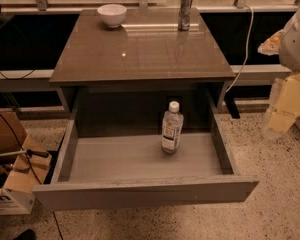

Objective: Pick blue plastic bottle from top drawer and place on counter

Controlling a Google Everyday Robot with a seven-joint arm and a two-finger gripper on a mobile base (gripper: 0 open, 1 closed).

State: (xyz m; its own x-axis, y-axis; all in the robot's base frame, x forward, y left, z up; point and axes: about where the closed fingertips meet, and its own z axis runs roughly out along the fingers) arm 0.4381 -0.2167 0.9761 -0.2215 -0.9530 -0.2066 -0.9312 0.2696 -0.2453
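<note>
The blue plastic bottle [172, 128] stands upright in the open top drawer [140, 191]. The end effector [283, 111] hangs far right; I cannot tell its opening

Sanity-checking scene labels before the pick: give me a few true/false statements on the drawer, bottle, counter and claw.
1. The top drawer is pulled open. True.
2. The blue plastic bottle lies on its side. False: it stands upright on the drawer floor.
3. The counter holds a white bowl and a metal can. True.
4. The claw is on the bottle. False: it hangs to the right of the drawer, apart from the bottle.
</note>
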